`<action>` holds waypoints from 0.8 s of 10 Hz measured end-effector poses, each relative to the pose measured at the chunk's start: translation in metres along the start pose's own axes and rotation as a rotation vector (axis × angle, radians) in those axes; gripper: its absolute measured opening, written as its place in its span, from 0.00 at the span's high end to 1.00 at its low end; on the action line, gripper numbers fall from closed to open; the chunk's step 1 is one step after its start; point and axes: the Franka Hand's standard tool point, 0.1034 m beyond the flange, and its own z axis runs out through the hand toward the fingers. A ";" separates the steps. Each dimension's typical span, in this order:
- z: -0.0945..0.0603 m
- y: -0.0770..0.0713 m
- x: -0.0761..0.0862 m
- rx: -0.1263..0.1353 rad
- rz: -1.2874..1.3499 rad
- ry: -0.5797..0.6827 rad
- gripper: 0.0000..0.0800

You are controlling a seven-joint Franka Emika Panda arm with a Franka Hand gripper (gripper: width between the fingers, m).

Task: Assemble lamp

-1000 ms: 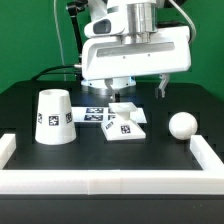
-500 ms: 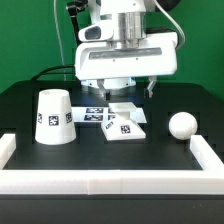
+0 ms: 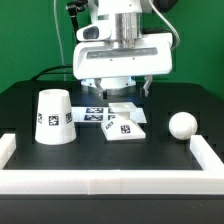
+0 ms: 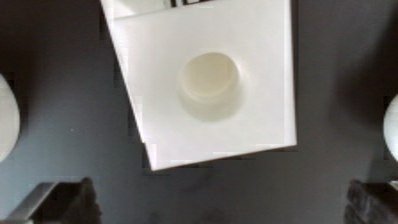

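Observation:
The lamp base (image 3: 128,122) is a small white block with tags, lying mid-table. In the wrist view it (image 4: 199,85) shows as a white slab with a round socket hole (image 4: 210,76). My gripper (image 3: 122,92) hovers above the base, open and empty. Its two dark fingers (image 4: 61,198) stand wide apart in the wrist view, with the gripper (image 4: 222,200) just off the base's edge. The cone-shaped shade (image 3: 53,117) stands wide end down at the exterior view's left. The ball-shaped bulb (image 3: 181,125) lies at the exterior view's right.
The marker board (image 3: 93,113) lies flat beside the base, partly under the gripper. White border rails run along the front (image 3: 110,181) and both sides (image 3: 211,152) of the black table.
My gripper has shifted toward the exterior view's left over the last second and now hangs over the base. The lamp parts have not moved.

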 end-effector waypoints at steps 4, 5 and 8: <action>0.016 0.000 -0.016 -0.003 -0.023 -0.002 0.13; 0.019 -0.001 -0.017 -0.002 -0.024 -0.005 0.13; 0.032 -0.001 -0.022 0.000 -0.024 -0.007 0.13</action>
